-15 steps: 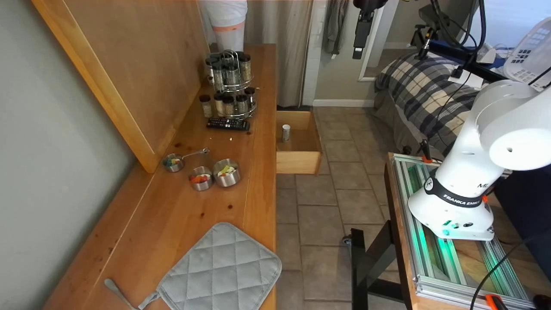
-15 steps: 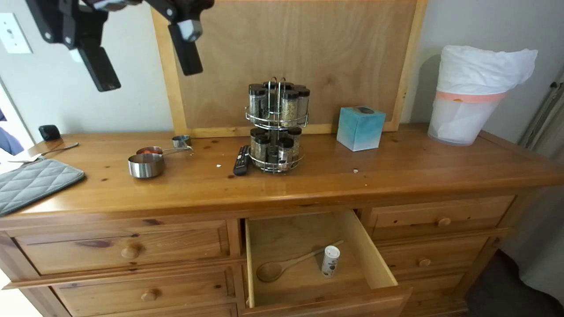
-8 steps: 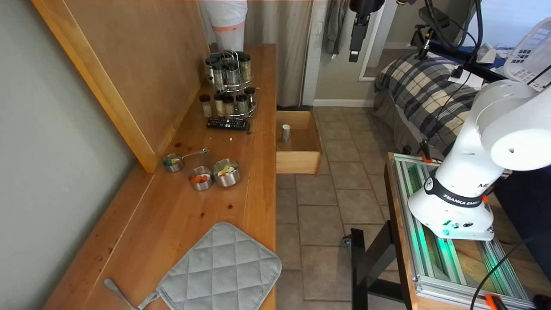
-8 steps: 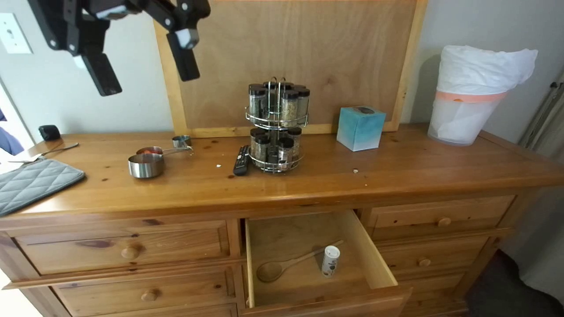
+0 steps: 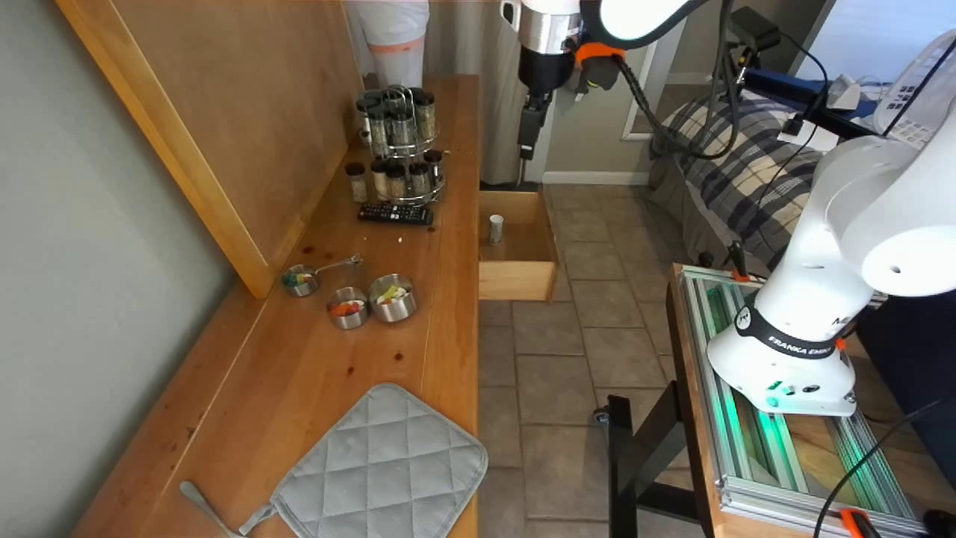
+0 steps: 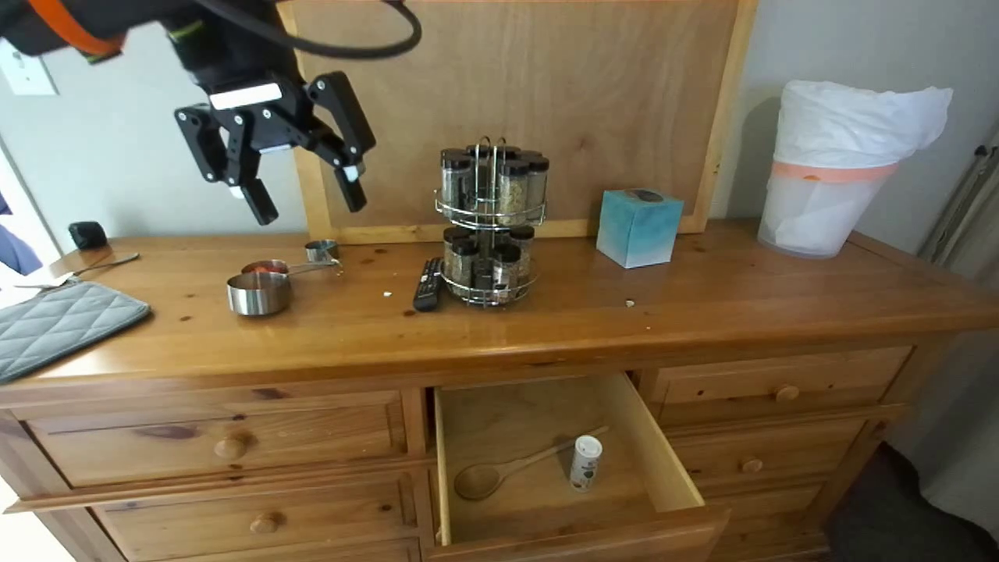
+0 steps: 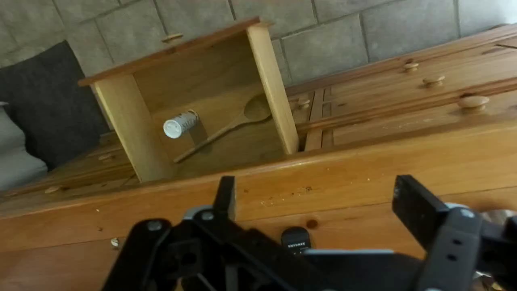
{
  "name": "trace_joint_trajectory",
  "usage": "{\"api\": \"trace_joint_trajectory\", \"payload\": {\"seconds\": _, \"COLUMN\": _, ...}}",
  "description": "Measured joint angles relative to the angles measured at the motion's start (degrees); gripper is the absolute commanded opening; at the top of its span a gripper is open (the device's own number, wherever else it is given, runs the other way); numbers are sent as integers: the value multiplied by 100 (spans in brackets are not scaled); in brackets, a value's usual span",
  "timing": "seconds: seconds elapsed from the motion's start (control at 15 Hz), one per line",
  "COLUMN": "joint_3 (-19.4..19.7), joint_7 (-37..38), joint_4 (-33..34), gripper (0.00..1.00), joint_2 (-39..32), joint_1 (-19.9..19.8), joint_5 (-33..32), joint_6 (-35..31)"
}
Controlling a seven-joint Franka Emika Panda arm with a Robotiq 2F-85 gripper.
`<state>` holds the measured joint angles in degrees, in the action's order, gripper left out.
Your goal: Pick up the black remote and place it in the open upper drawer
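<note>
The black remote [image 5: 396, 215] lies flat on the wooden countertop beside the base of the spice rack, and it also shows in an exterior view [image 6: 428, 285]. In the wrist view only the remote's rounded end [image 7: 296, 239] with white lettering shows; the gripper hides the rest. The open upper drawer [image 5: 515, 281] is pulled out below the counter edge, and it also shows in an exterior view [image 6: 655, 460] and the wrist view [image 7: 274, 89]. My gripper [image 6: 312, 209] is open and empty, raised above the counter; in the wrist view its fingers [image 7: 315, 186] stand wide apart.
A spice rack [image 6: 492, 226] touches or nearly touches the remote. Metal measuring cups [image 5: 393, 299], a grey pot holder [image 5: 385, 467], a blue tissue box [image 6: 640, 226] and a lined bin [image 6: 827, 187] stand on the counter. The drawer holds a wooden spoon [image 6: 478, 481] and a white canister [image 6: 585, 463].
The arm has moved down and in over toward the counter, bringing the open gripper closer to the remote. The remote, drawer and other objects have not moved.
</note>
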<state>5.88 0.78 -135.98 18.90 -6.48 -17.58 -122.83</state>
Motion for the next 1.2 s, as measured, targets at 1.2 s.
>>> {"api": "trace_joint_trajectory", "payload": {"seconds": 1.2, "joint_3": -42, "joint_7": 449, "joint_4": 1318, "gripper": 100, "joint_2": -2770, "joint_1": 36, "joint_5": 395, "joint_6": -2737}}
